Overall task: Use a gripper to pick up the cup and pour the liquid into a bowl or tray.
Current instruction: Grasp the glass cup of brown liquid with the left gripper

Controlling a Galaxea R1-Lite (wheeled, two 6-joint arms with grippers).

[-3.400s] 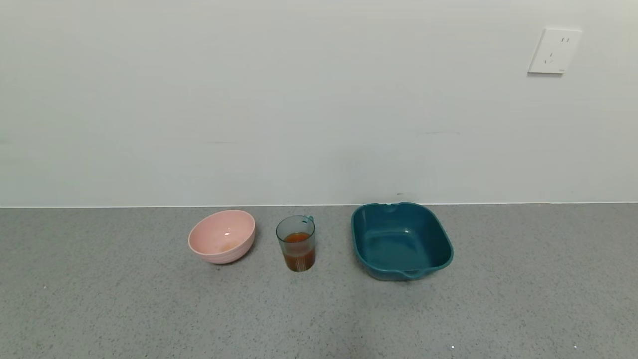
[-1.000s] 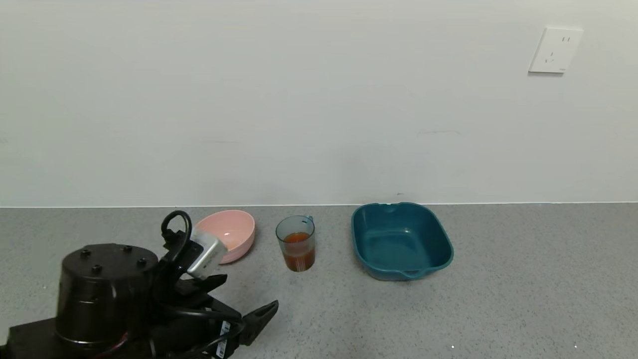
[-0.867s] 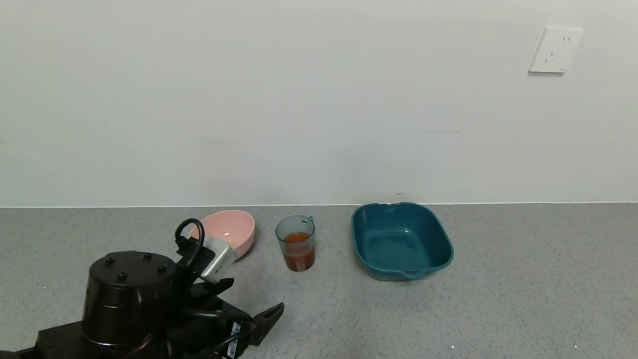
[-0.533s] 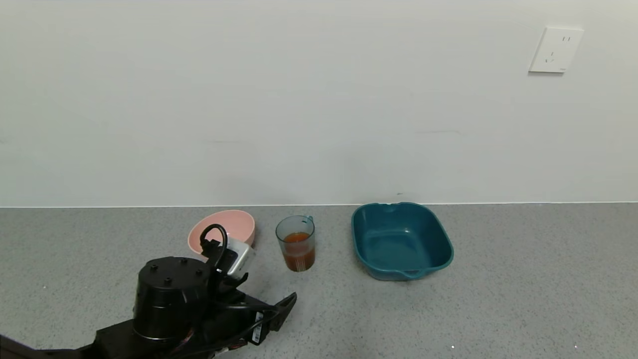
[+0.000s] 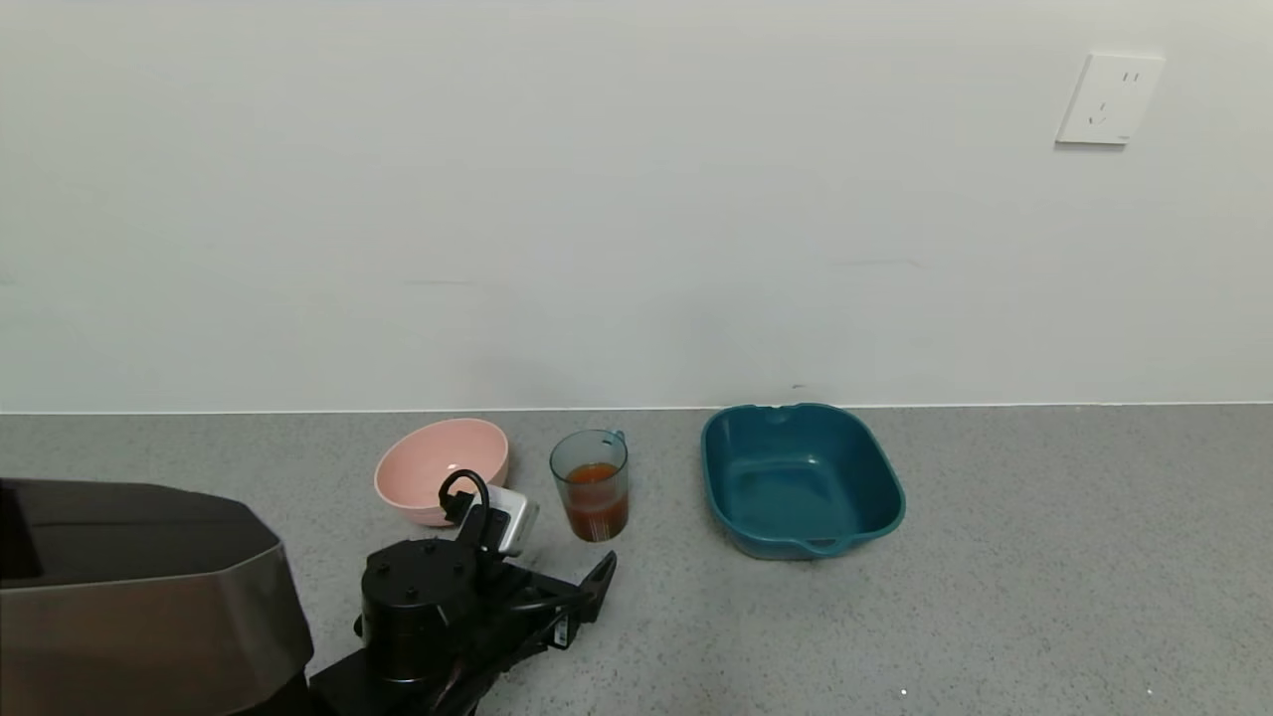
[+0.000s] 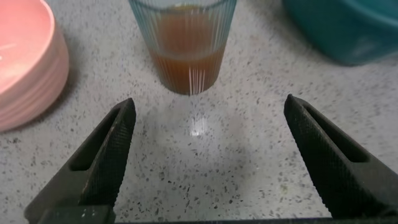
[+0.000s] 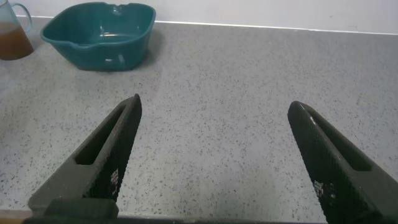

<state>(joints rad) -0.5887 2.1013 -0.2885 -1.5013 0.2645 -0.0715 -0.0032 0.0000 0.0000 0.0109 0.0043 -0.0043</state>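
Note:
The cup (image 5: 590, 467), a ribbed pale blue-green tumbler, stands upright on the grey counter, about half full of reddish-brown liquid (image 5: 597, 509). The dark teal tray (image 5: 796, 487) sits empty to its right. My left gripper (image 5: 585, 582) is open and empty, just in front of the cup and low over the counter. In the left wrist view the cup (image 6: 183, 25) and its liquid (image 6: 186, 59) stand just beyond the open left gripper (image 6: 208, 118), not between the fingers. My right gripper (image 7: 214, 102) is open and empty over bare counter, with the tray (image 7: 99, 37) farther off.
A round pink bowl (image 5: 438, 467) sits left of the cup, close to my left wrist; it also shows in the left wrist view (image 6: 25, 62). A white wall with an outlet (image 5: 1107, 99) rises behind the counter. My silver-grey left arm (image 5: 129, 587) fills the near left corner.
My left arm came into view at the near left and moved forward and right. Its open gripper now sits just short of the cup. Cup, bowl and tray have not moved.

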